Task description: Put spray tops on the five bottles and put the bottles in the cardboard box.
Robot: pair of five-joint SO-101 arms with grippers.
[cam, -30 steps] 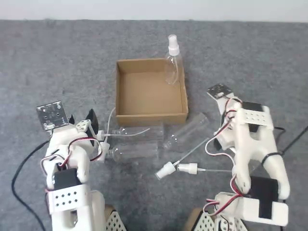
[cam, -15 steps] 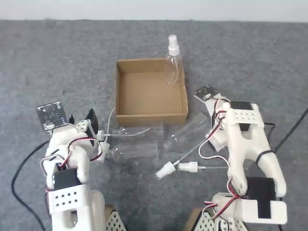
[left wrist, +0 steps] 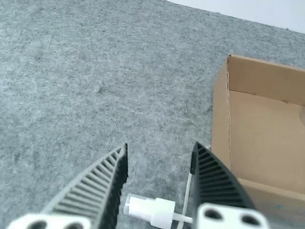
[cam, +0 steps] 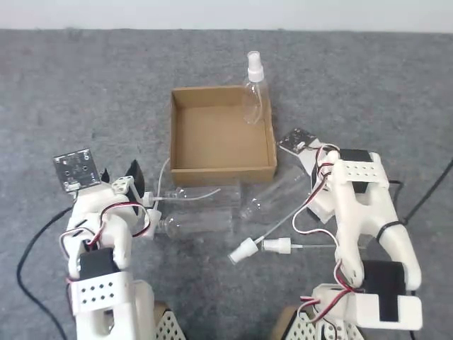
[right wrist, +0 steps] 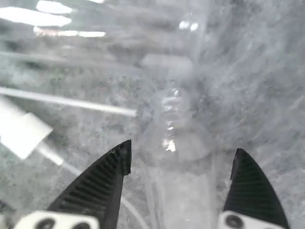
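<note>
The cardboard box [cam: 188,169] sits mid-table and holds one capped bottle [cam: 254,95], in its far right corner. Three clear uncapped bottles lie in front of the box: two [cam: 205,193] [cam: 197,221] side by side, one [cam: 273,193] slanting to the right. Two loose spray tops [cam: 243,250] [cam: 277,246] lie nearer the front. My left gripper [cam: 122,177] [left wrist: 160,147] is open, with a third spray top [left wrist: 148,210] lying between its fingers. My right gripper [cam: 315,191] [right wrist: 182,148] is open, straddling a fourth uncapped bottle near its neck.
Grey felt covers the table [cam: 85,85], with free room to the left of and behind the box. Thin dip tubes [cam: 294,218] trail from the loose spray tops across the space between the arms. A black cable [cam: 32,248] runs beside the left arm's base.
The right arm has swung left toward the box, bringing its gripper over the fourth uncapped bottle. The left arm and all the bottles stayed put.
</note>
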